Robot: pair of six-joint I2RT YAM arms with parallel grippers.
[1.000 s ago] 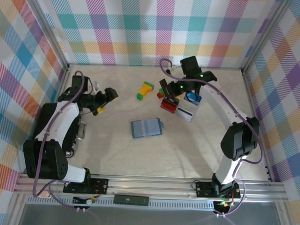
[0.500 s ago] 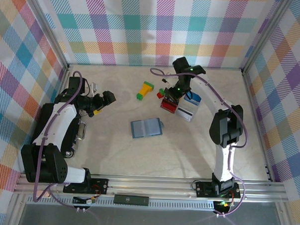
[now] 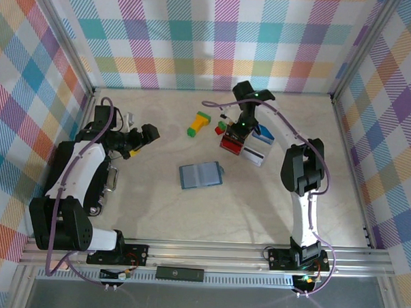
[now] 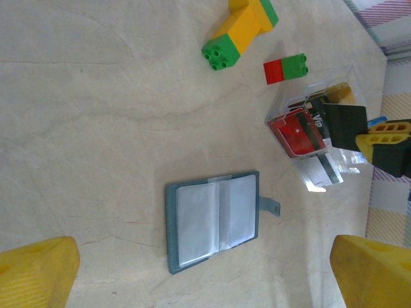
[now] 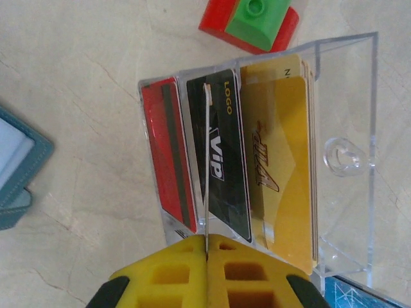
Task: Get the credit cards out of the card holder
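Nearest arm bases, folder (image 3: 200, 175) lay open and flat, pale sleeves up. Left of folder hung left gripper (image 3: 146, 134), jaws spread wide, nothing held. Beyond folder's right end, right gripper (image 5: 207, 242) had jaws pressed together on thin pale card (image 5: 207, 160), seen edge-on. Below it, clear box (image 5: 347, 96) held red card (image 5: 170, 167), black card (image 5: 221, 160) and yellow card (image 5: 282, 186) side by side. Just beside box lay blue card (image 5: 350, 295). Farthest beyond folder were block (image 3: 198, 123) and cubes (image 4: 286, 68).
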